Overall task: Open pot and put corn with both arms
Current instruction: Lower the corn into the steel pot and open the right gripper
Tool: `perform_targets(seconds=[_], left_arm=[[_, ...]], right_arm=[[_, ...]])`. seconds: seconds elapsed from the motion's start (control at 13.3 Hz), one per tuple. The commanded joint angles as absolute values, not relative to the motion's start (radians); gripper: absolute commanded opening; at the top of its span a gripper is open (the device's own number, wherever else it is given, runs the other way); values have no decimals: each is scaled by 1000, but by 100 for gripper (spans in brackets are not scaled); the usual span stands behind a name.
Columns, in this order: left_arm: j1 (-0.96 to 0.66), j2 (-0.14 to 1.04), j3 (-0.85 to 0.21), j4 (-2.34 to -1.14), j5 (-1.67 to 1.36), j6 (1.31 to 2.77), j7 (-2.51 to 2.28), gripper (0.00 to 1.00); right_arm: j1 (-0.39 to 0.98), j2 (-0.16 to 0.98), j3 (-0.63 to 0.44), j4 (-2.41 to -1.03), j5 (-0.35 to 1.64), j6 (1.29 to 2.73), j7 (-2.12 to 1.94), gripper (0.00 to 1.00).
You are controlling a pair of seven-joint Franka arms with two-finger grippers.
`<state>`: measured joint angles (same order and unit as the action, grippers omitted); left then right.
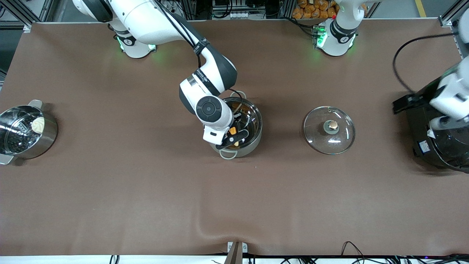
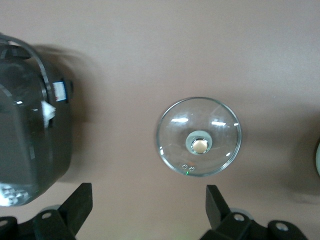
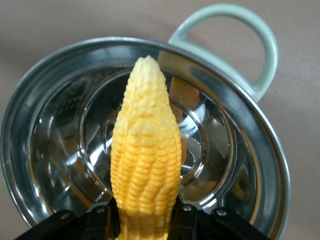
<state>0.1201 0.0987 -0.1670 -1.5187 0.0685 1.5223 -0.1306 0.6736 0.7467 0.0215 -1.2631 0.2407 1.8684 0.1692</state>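
Note:
The steel pot [image 1: 253, 123] stands open in the middle of the table. My right gripper [image 1: 234, 137] is over the pot, shut on the yellow corn [image 1: 232, 131]. In the right wrist view the corn [image 3: 146, 160] stretches up from between the fingers [image 3: 100, 220], tapered tip pointing to the top of the picture. My right gripper [image 3: 145, 220] grips its thick end. The glass lid [image 1: 328, 129] with its copper knob lies flat on the table beside the pot, toward the left arm's end. My left gripper [image 2: 149, 205] is open and empty, held above the table near the lid [image 2: 199, 136].
A steamer pot [image 1: 25, 132] with a white bun [image 1: 37, 124] stands at the right arm's end. The black rice cooker [image 1: 436, 139] stands at the left arm's end, under the left arm [image 1: 452, 97]; it also shows in the left wrist view [image 2: 25, 135].

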Motion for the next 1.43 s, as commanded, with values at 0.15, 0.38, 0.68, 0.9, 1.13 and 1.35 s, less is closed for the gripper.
perform_targets(seconds=[0.15,0.38,0.68,0.9,1.13,1.35], left_arm=[[144,58,-173,-1483,81,1450,-78,100],[144,46,-175,-1482,75,1448,-74,100],[144,23,-184,-1483,71,1448,-74,100],[146,-3,-175,-1480,14,1451,-75,100],[150,-26,-164,-1479,11,1450,-74,100],[150,-44,-169,-1491,8,1447,-69,100]], right_arm=[[692,762,17,-1233,236,1876,161,100],[681,746,17,-1232,244,1873,170,100],[568,695,14,-1235,250,1812,155,100],[451,614,11,-1252,250,1711,62,100],[372,448,-55,-1440,238,1719,-23,100],[194,309,-57,-1570,235,1712,-176,100]])
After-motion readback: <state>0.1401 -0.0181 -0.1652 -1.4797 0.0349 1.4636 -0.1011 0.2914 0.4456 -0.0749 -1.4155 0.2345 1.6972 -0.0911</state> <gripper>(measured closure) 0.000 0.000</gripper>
